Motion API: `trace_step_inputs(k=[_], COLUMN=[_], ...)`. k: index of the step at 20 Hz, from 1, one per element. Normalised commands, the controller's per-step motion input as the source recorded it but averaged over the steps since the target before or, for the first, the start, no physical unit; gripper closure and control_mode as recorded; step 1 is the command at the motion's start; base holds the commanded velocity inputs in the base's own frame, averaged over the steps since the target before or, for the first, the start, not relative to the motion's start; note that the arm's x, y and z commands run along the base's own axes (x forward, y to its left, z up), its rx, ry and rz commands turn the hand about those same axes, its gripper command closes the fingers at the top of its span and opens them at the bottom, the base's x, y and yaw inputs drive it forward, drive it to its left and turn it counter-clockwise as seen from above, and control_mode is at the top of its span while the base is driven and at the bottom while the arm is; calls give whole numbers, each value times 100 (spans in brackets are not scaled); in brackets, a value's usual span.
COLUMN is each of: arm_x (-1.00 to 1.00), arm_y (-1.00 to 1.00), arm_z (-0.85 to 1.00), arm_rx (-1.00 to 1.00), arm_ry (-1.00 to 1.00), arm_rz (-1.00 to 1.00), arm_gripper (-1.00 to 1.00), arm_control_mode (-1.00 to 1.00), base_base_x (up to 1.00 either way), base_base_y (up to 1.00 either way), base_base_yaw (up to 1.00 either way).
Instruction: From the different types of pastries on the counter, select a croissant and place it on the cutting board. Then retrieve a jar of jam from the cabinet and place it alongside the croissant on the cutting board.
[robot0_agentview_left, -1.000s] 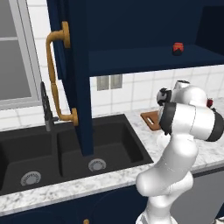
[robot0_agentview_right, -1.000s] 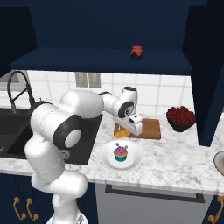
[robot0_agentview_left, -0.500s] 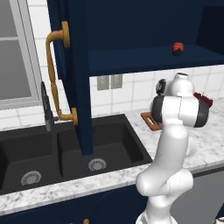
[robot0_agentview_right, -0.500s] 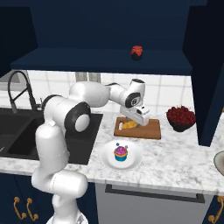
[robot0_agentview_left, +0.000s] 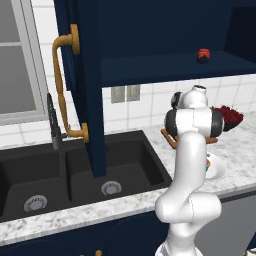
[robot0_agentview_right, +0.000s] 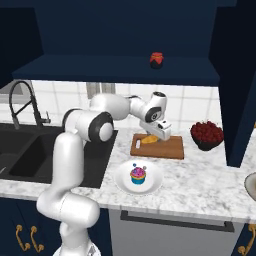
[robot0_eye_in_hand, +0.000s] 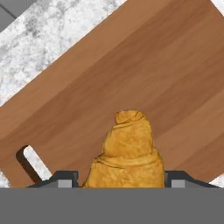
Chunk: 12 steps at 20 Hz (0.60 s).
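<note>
- Between the two dark fingertips (robot0_eye_in_hand: 68, 178) of the gripper (robot0_eye_in_hand: 118, 179), in the hand view, sits the croissant (robot0_eye_in_hand: 127, 153), its broad end at the tips and its narrow end pointing away over the wood.
- Both tips stand at the croissant's sides, but the jaws are open around the pastry.
- Under the croissant lies the cutting board (robot0_eye_in_hand: 144, 74), and the board's slot handle hole (robot0_eye_in_hand: 33, 166) shows just beside the near fingertip.
- From the right base view, the gripper (robot0_agentview_right: 161, 131) hangs low over the cutting board (robot0_agentview_right: 167, 147) near its end closest to the sink, with the croissant (robot0_agentview_right: 147, 140) at that end; whether the pastry touches the wood I cannot tell.
- Reaching forward from the base, the arm bends at the elbow and the wrist turns the hand down toward the board.
- Well above the board, the jar of jam (robot0_agentview_right: 156, 59) stands on the shelf of the cabinet (robot0_agentview_right: 115, 70).
- Nearer the counter's front edge than the board, the cupcake (robot0_agentview_right: 138, 175) rests on a round white plate (robot0_agentview_right: 152, 184), on the counter (robot0_agentview_right: 200, 180).
- Beside the board's far end stands a dark bowl of red berries (robot0_agentview_right: 206, 135).
</note>
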Motion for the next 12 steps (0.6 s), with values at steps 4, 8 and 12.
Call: trace_step_inputs(k=[4,8,12], arm_x=[20,32,22], arm_y=[0,-11,0], arm_z=[-16,-18,-39], arm_rx=[0,1,0], arm_ry=[-3,0,-1], arm_rz=[0,0,0], arm_gripper=[100,100,100], arm_control_mode=[-100,-100,-100], base_base_x=[0,0,0], base_base_y=[0,0,0], base_base_yaw=[0,0,0])
